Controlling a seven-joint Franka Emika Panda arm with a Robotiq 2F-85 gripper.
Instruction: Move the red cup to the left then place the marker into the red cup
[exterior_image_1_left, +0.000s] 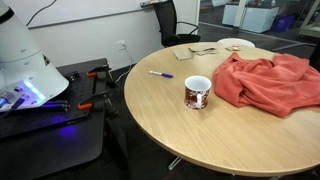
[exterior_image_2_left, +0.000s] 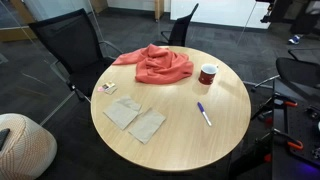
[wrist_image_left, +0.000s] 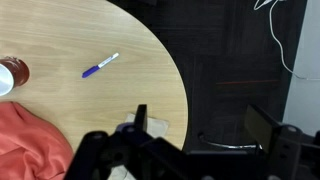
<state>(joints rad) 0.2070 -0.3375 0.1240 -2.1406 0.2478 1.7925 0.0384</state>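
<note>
- Empty hand (wrist_image_left: 200, 128) spread wide above counter (wrist_image_left: 150, 60) edge.
- Ahead of it, well apart, marker (wrist_image_left: 100, 65) lies flat.
- Beyond marker, red cup (wrist_image_left: 10, 76) near orange cloth (wrist_image_left: 30, 140).

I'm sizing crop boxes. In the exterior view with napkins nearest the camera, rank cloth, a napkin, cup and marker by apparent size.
1. red cloth
2. napkin, though nearer the camera
3. red cup
4. marker: about as long as the cup but much thinner, so these two are close.
</note>
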